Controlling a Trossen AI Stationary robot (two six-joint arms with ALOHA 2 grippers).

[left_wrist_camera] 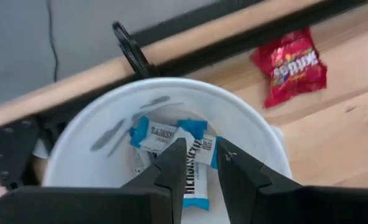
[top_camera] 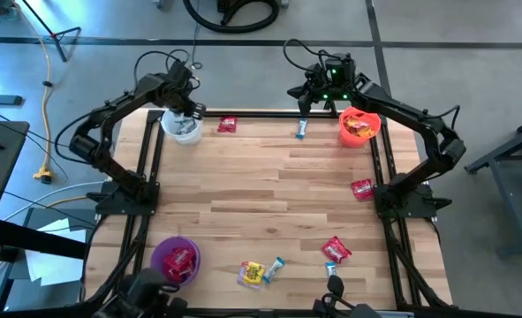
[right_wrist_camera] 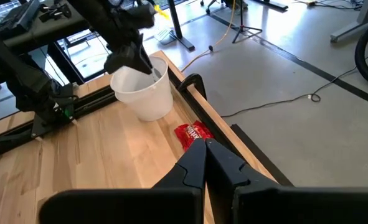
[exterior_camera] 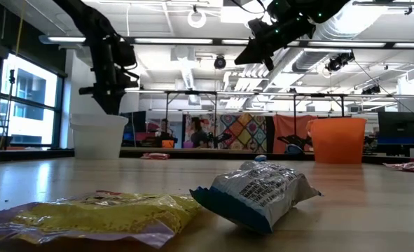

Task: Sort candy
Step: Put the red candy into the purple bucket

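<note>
Three round plastic buckets stand on the pale wooden plank surface point(top_camera: 269, 194): a white one point(top_camera: 182, 126) at the far left corner, an orange one point(top_camera: 359, 125) at the far right corner, and a purple one point(top_camera: 176, 261) at the near left.

Left hand point(left_wrist_camera: 199, 163): positioned directly above the white bucket's mouth, fingers point(left_wrist_camera: 175, 165) slightly parted with a narrow gap between them, holding nothing. Below them, inside the bucket, lie light-blue and white wrapped sweets point(left_wrist_camera: 171, 140).

Right hand point(right_wrist_camera: 204, 151): raised above the far edge of the surface, to the left of the orange bucket, fingers pressed together and pinching nothing visible.

Candy remaining on the surface:
- One red packet point(top_camera: 228, 124) just beside the white bucket, near the far edge; it also shows in both wrist views.
- One light-blue sweet point(top_camera: 301, 130) near the far edge, below the right hand in the high view.
- One red packet point(top_camera: 362, 188) at the right side, close to the right arm's base.
- One red packet point(top_camera: 336, 249) at the near right, with a small light-blue sweet point(top_camera: 330, 269) just beside it.
- One yellow packet point(top_camera: 253, 273) and one light-blue sweet point(top_camera: 276, 267) lying close together at the near edge, right of the purple bucket; the low view shows this pair in the foreground.

Red wrappers point(top_camera: 180, 261) show inside the purple bucket. The orange bucket holds sweets in yellow, orange and red wrappers.
</note>
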